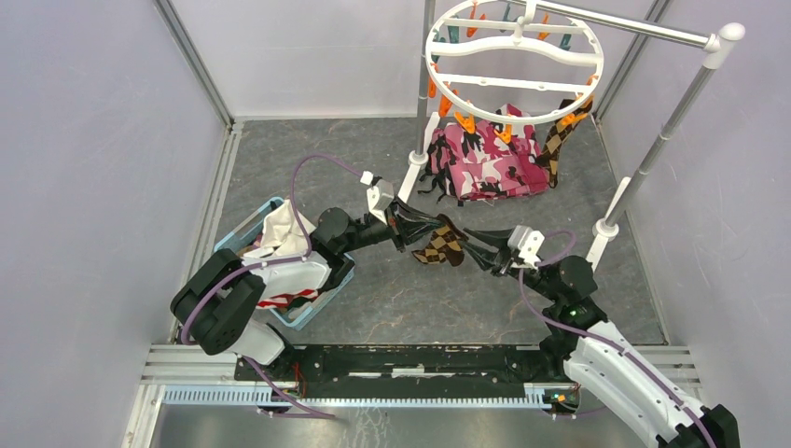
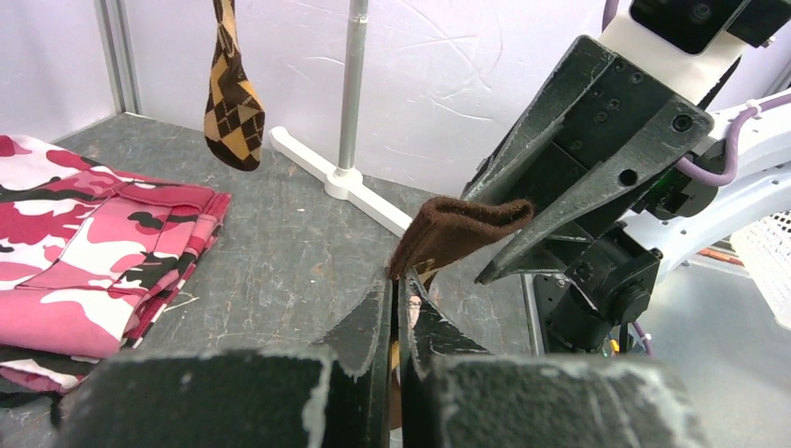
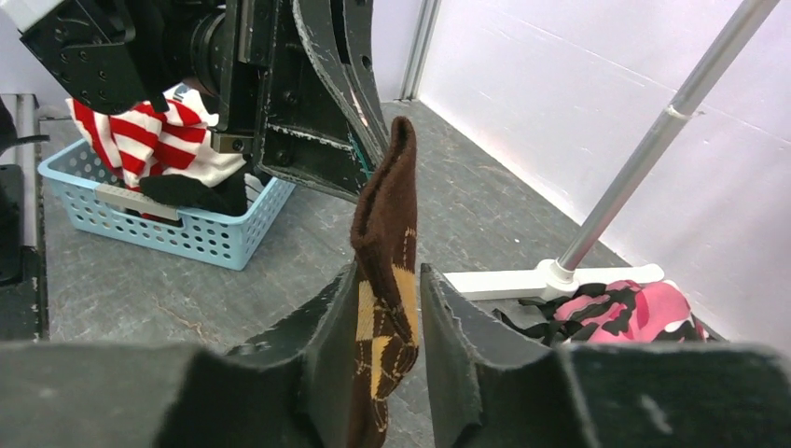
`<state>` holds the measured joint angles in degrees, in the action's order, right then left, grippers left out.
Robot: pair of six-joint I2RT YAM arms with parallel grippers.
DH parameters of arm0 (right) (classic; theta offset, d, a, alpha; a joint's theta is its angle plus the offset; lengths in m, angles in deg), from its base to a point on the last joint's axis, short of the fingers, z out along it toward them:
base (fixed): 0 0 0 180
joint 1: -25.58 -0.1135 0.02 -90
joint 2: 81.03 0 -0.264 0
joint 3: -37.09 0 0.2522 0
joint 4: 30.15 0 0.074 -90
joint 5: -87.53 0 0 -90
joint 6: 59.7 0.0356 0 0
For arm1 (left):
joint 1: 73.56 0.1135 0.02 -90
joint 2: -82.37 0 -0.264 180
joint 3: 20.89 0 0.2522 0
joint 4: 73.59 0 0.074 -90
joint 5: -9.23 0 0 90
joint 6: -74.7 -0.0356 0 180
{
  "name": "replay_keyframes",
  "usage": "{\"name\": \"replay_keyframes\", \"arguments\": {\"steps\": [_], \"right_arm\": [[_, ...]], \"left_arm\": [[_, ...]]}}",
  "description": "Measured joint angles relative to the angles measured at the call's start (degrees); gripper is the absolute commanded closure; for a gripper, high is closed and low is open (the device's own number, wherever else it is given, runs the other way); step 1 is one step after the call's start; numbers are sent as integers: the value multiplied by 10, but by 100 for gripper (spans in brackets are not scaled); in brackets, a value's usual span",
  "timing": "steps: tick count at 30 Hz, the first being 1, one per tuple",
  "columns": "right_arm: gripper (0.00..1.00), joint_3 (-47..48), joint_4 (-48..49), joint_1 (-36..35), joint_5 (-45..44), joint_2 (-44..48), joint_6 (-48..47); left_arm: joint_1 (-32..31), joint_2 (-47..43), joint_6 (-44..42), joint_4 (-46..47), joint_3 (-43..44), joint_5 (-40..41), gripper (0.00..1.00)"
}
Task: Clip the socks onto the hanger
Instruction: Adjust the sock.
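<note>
A brown-and-tan argyle sock (image 1: 440, 245) hangs between my two grippers above the floor. My left gripper (image 1: 418, 231) is shut on it; in the left wrist view the jaws (image 2: 399, 280) pinch the fabric and the brown cuff (image 2: 462, 231) sticks out past them. My right gripper (image 1: 468, 246) is open, its fingers (image 3: 390, 271) standing either side of the sock (image 3: 387, 243) with a gap on the right. The white ring hanger (image 1: 513, 58) with orange and teal pins hangs at the back. A second argyle sock (image 1: 560, 135) dangles from its rim.
The pink camouflage cloth (image 1: 490, 161) lies under the hanger. A blue basket (image 1: 244, 233) at the left holds red-and-white striped socks (image 3: 149, 131) and white cloth. The silver rail's pole (image 1: 653, 159) and white foot (image 3: 522, 280) stand right of the sock.
</note>
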<state>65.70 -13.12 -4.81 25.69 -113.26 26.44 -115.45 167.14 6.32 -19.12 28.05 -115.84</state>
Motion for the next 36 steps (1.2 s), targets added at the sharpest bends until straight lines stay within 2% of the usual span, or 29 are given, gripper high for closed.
{"name": "replay_keyframes", "arguments": {"steps": [4,7,14,18,20,22,28,32,36], "right_arm": [[98,1,-1,0,-4,-2,-5],[100,1,-1,0,-3,-8,-5],[100,2,-25,0,-17,10,-5],[100,2,-45,0,-44,29,-4],[100,5,-58,0,-61,35,-3],[100,9,-76,0,-84,40,-1],[100,19,-129,0,-176,68,1],[100,19,-154,0,-243,89,5],[100,19,-162,0,-268,92,9]], "left_arm": [[0,0,0,0,3,0,97],[0,0,1,0,5,0,92],[7,0,6,-3,4,7,50],[36,0,8,-4,-1,13,31],[55,0,9,-4,-3,17,19],[76,0,10,-4,-3,21,1],[115,32,12,-9,20,92,0],[122,97,-7,-59,118,155,2],[123,186,-51,-115,247,217,5]]}}
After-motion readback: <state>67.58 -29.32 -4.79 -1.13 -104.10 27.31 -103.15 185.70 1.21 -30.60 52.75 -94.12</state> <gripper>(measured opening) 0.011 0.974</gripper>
